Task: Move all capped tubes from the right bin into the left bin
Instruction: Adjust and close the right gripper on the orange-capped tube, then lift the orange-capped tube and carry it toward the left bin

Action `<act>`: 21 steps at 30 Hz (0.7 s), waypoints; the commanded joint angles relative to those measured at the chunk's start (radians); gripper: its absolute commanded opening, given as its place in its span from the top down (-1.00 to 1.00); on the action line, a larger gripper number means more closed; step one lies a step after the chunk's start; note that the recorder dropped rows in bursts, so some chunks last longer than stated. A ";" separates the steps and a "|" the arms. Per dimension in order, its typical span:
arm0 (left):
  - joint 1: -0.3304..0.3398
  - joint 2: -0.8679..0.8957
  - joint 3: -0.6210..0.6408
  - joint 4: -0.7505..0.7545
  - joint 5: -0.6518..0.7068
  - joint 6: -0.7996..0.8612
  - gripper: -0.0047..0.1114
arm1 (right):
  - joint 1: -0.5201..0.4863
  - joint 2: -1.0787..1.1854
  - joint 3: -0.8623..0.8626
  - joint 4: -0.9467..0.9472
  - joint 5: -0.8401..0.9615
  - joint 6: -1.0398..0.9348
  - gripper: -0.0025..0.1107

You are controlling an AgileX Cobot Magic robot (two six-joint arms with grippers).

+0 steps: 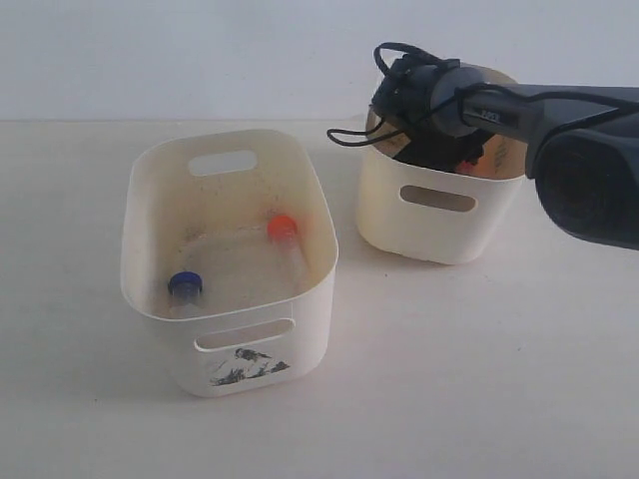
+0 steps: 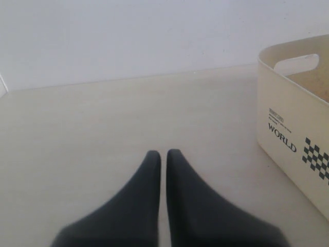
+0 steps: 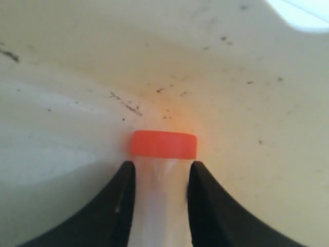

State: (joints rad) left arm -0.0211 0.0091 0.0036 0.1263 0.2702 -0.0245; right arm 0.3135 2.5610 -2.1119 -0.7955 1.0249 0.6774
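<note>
Last tube pinched inside the right bin: watch the lift.
Your right end effector [image 3: 161, 170] grips the orange-capped tube [image 3: 163, 144] just below its cap, down by the right bin [image 1: 439, 235] wall. The slick body could slip, or the cap could catch the rim, heading to the left bin [image 1: 190, 364] at 8 o'clock. Your left end effector [image 2: 160, 157] is closed and empty.

The right arm [image 1: 589, 180] is clad in a dark blue-grey shell of rounded section, which narrows to a lighter grey cylindrical wrist housing [image 1: 449, 95]. Small white lettering [image 1: 486, 117] is printed just behind the housing. Thin black cables [image 1: 357, 135] are looped loosely at the wrist. The right tool [image 3: 161, 170] is formed of two matt black fingers [image 3: 115, 206], broad at the base and tapered to rounded tips. The left tool [image 2: 160, 153] is built alike, black and smooth-faced.
</note>
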 commanded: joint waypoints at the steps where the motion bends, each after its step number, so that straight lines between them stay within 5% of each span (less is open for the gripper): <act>1: 0.001 -0.002 -0.004 -0.011 -0.009 -0.012 0.84 | -0.006 -0.015 0.005 0.093 -0.041 -0.027 0.96; 21: 0.001 -0.002 -0.004 -0.011 -0.009 -0.012 0.84 | -0.004 -0.364 0.007 0.403 0.054 -0.200 0.96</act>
State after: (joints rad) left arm -0.0211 0.0091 0.0036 0.1263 0.2702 -0.0245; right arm 0.3132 2.2679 -2.1087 -0.4369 1.0492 0.5040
